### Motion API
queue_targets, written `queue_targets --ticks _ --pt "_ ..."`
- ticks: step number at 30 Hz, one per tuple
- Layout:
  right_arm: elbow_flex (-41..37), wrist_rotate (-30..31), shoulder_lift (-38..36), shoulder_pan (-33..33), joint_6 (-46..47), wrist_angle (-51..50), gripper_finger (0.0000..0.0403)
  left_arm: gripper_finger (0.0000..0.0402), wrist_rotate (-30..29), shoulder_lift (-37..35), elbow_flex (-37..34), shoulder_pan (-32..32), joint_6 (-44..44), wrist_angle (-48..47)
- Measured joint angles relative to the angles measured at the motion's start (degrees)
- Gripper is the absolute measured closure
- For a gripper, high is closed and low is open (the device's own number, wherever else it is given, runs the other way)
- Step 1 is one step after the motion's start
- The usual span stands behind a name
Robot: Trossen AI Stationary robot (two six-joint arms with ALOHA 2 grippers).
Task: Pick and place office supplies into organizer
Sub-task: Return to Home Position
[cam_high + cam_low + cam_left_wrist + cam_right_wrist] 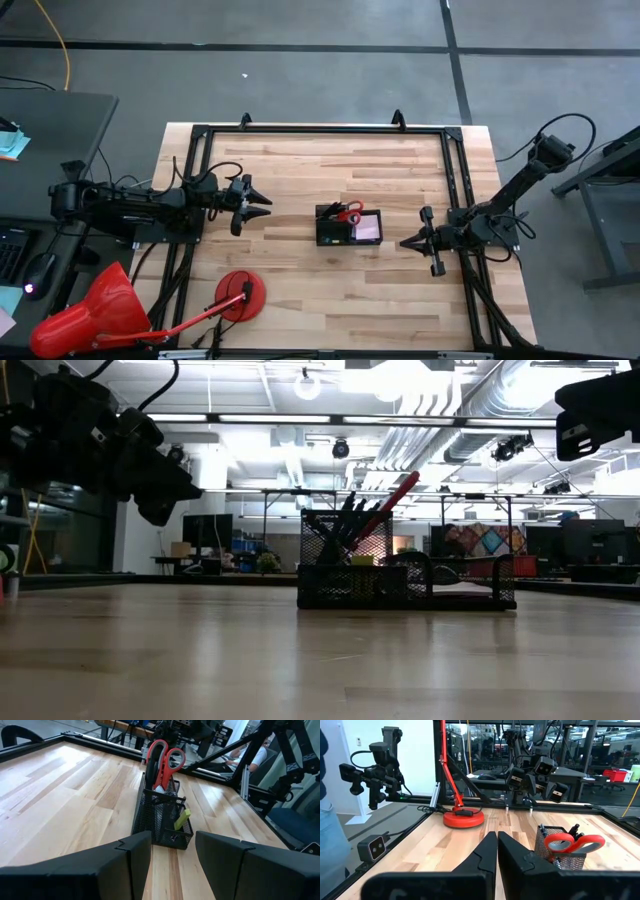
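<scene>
The black mesh organizer (348, 228) stands on the wooden table near its middle. Red-handled scissors (347, 211) and dark pens stand upright in its taller cup (345, 550). A pink pad (368, 228) lies in its low tray, and a small yellow piece (181, 818) sticks up in a side compartment. My left gripper (262, 200) hovers left of the organizer, open, with nothing between its fingers (172, 860). My right gripper (405, 242) hovers right of the organizer, shut and holding nothing (497, 852).
A red lamp with a disc base (240, 295) and a big cone shade (85, 315) stands at the near left. Black frame rails (320, 130) run round the table's edges. Bare wood lies between each gripper and the organizer. A seated person (250, 755) shows beyond the table.
</scene>
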Motion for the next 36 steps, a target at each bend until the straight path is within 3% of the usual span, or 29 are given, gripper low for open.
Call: queue_targets --ticks 17,36 --pt "0.0 -0.1 -1.3 -0.9 0.0 -0.6 0.0398 0.0257 0.0 -0.1 0.0 0.0 0.0 -0.1" --pt "0.0 -0.4 -27.6 -19.6 0.0 -17.9 0.0393 0.0257 -0.6 -1.5 0.0 0.0 0.0 -0.4"
